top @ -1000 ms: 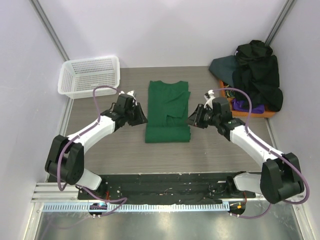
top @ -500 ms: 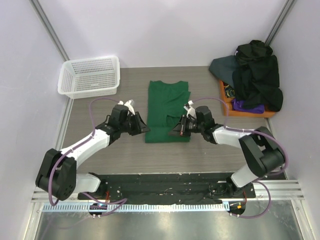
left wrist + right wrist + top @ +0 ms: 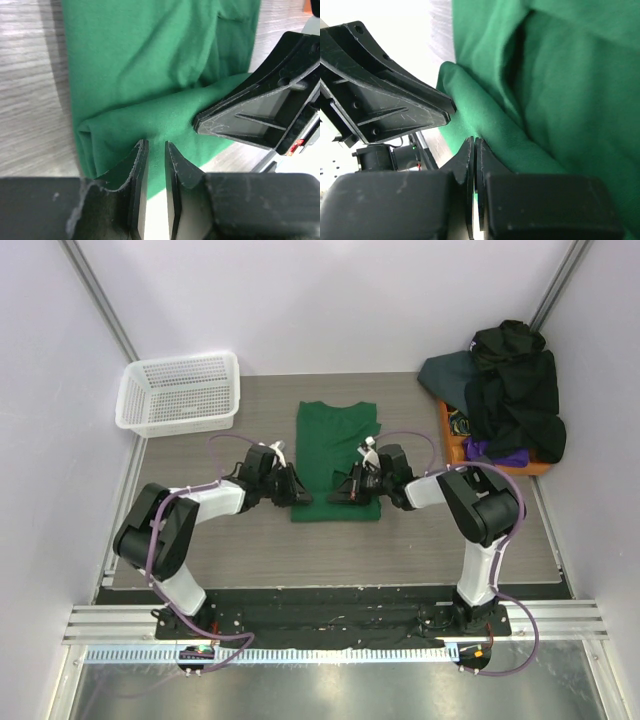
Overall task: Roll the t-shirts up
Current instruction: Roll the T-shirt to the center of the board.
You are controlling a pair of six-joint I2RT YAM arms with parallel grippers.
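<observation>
The green t-shirt (image 3: 336, 455) lies folded long in the middle of the desk (image 3: 250, 540), and its near end is bunched into a small fold. Your right fingers (image 3: 466, 160) are pressed tight together at that fold. Your left fingers (image 3: 139, 170) touch it with a thin gap between them, and you cannot tell if they pinch cloth.

Top view: the near hem of the plain dark green cotton t-shirt (image 3: 337, 440) lay in plain view just in front of the black two-finger left gripper (image 3: 296, 497) and right gripper (image 3: 341, 494). The flat orange tray (image 3: 449, 435) was mostly buried under heaped black, slate and purple shirts (image 3: 512, 390); their count was indeterminable. Wrist views cropped the green shirt at their edges. Whether the right gripper's pressed-together fingers pinched cloth: not discernible.
</observation>
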